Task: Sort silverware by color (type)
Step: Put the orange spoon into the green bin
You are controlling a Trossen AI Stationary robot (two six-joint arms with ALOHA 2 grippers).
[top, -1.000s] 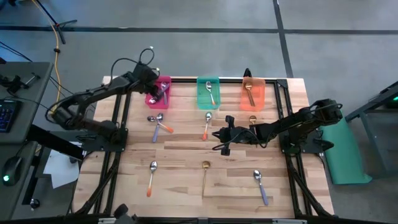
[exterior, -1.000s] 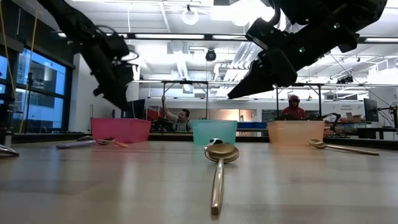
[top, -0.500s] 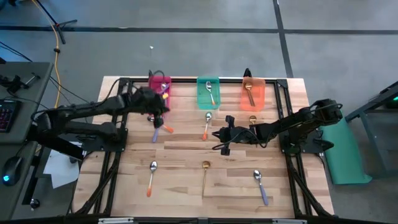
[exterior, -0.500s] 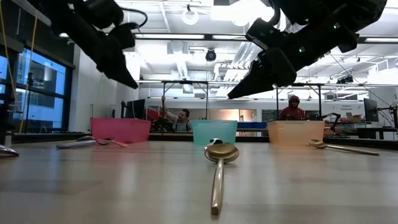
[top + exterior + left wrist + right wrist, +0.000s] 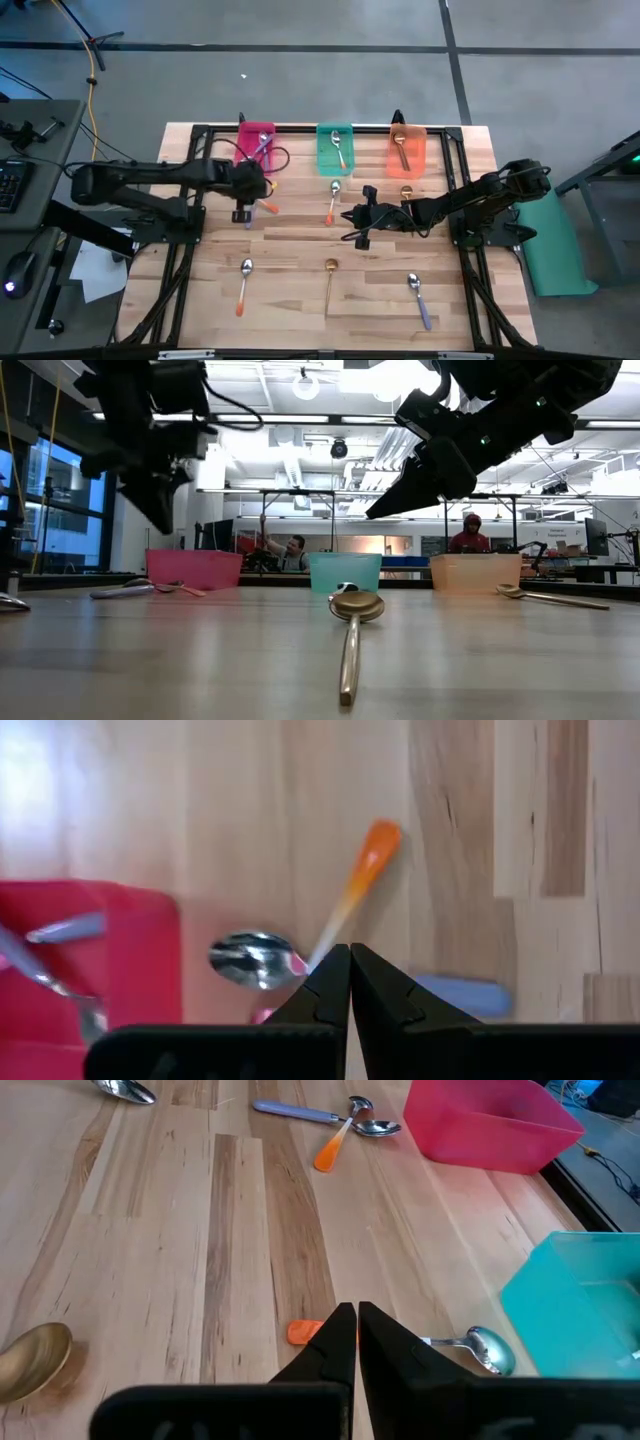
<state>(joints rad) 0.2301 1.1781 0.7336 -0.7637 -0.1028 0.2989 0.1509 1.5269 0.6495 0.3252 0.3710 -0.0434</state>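
My left gripper (image 5: 242, 212) (image 5: 350, 970) is shut and points down, well above two crossed spoons (image 5: 256, 203) just near of the red bin (image 5: 257, 132): one with an orange handle (image 5: 368, 868), one with a purple handle (image 5: 458, 996). A purple-handled spoon (image 5: 262, 149) lies in the red bin. My right gripper (image 5: 349, 226) (image 5: 350, 1330) hangs shut over mid-table, above an orange-handled spoon (image 5: 332, 200) whose bowl (image 5: 487, 1348) lies by the teal bin (image 5: 335, 158). More spoons lie flat on the near table: orange-handled (image 5: 243, 283), gold (image 5: 330, 280), purple-handled (image 5: 418, 297).
The teal bin holds a spoon (image 5: 339, 148) and the orange bin (image 5: 407, 135) holds a gold one (image 5: 400, 148). The three bins stand in a row along the far edge. Bare wood lies between the spoons at mid-table. People show in the room beyond the table (image 5: 290, 552).
My left gripper has moved from over the red bin toward the near edge and now hangs above the crossed spoons. It has tipped from a slant to pointing straight down. The right arm has kept still.
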